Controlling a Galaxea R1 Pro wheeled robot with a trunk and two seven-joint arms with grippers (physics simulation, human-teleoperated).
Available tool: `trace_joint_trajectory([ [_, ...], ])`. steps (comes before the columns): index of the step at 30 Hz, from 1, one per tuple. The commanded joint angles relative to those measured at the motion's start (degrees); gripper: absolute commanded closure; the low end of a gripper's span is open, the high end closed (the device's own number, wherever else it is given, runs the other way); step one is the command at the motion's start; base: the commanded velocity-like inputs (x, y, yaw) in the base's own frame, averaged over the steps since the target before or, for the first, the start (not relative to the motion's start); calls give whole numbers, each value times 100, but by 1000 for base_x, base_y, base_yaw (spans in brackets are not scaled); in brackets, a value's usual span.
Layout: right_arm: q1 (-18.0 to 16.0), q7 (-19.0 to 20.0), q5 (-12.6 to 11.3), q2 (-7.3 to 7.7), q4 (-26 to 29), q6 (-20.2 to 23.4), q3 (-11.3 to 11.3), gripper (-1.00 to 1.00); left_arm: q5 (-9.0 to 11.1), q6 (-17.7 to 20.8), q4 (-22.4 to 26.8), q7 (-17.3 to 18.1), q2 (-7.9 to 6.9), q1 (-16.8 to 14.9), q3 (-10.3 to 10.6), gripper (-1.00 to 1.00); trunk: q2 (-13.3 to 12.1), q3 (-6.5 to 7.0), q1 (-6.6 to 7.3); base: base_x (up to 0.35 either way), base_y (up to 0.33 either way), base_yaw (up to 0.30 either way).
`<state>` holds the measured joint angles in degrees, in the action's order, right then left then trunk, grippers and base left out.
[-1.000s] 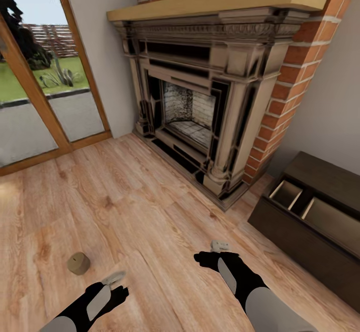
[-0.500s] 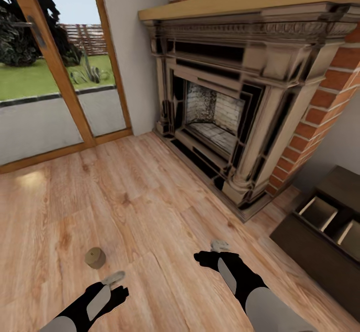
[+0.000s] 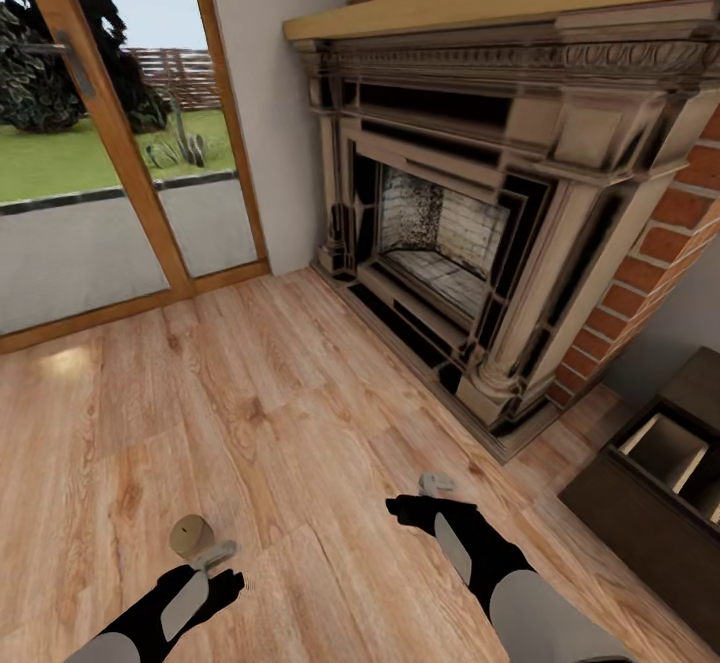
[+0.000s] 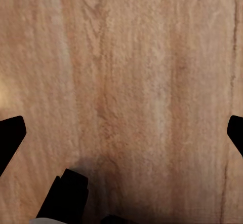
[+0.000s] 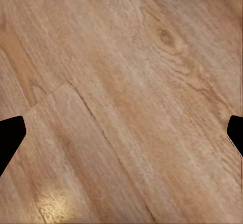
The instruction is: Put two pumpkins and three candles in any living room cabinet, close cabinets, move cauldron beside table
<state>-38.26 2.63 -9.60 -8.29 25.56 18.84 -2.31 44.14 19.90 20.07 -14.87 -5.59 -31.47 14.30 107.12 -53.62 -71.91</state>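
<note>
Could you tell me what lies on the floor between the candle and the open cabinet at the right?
In the head view, the stretch from the candle to the cabinet is bare wooden floor, with the right gripper hanging above it.

camera: panned left and closer | candle (image 3: 190,535): now just beside left gripper (image 3: 214,553) | cabinet (image 3: 668,503): nearer frame edge

Candle (image 3: 188,534): cream-beige. Floor (image 3: 280,423): light orange-brown planks, visible grain. Fireplace (image 3: 470,233): beige and black surround, red brick (image 3: 650,243) with pale mortar. Cabinet (image 3: 650,513): dark brown, pale beige interior
</note>
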Motion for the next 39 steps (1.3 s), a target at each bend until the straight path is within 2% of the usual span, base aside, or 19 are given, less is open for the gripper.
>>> trace_joint_trajectory([
  [1, -6, -45, -55, 10, -24, -6, 9, -100, 81, 13, 46, -80, -40, 0, 44, -100, 2, -5, 1, 0, 0, 0],
  [5, -13, 86, -44, 19, -153, -135, 18, -100, 117, 7, 56, -91, -148, 0, 39, -100, 122, -58, -65, 0, 0, 0],
  [15, -14, 262, -65, 16, -273, -243, 20, -100, 130, 6, 59, -86, -154, 0, 38, -100, 523, -238, -285, 0, 0, 0],
  [21, -14, 390, -52, 19, -156, -72, 19, -100, 130, 6, 59, -86, -153, 0, 38, -100, 764, -346, -417, 0, 0, 0],
  [22, -14, 503, -51, 19, -134, 131, 19, -100, 130, 6, 59, -86, -153, 0, 38, -100, 804, -364, -439, 0, 0, 0],
  [28, -14, 808, -51, 21, -97, 170, 12, -100, 122, 6, 59, -86, -153, 0, 38, -100, 1045, -471, -570, 0, 0, 0],
  [31, -14, 1143, -49, 20, -72, 211, 12, -100, 112, 6, 59, -86, -155, 0, 38, -100, 1165, -525, -636, 0, 0, 0],
  [33, -14, 1512, -45, 20, 65, 390, 12, -100, 106, 6, 59, -86, -159, 0, 38, -100, 1245, -561, -680, 0, 0, 0],
  [37, -13, 2355, -35, 21, 861, 956, 12, -100, 97, 6, 59, -86, -166, 0, 38, -100, 1406, -633, -768, 0, 0, 0],
  [39, 0, 2571, -34, 21, 1207, 1144, 12, -100, 96, 6, 59, -86, -182, 0, 38, -100, 1446, -651, -790, 0, 0, 0],
])
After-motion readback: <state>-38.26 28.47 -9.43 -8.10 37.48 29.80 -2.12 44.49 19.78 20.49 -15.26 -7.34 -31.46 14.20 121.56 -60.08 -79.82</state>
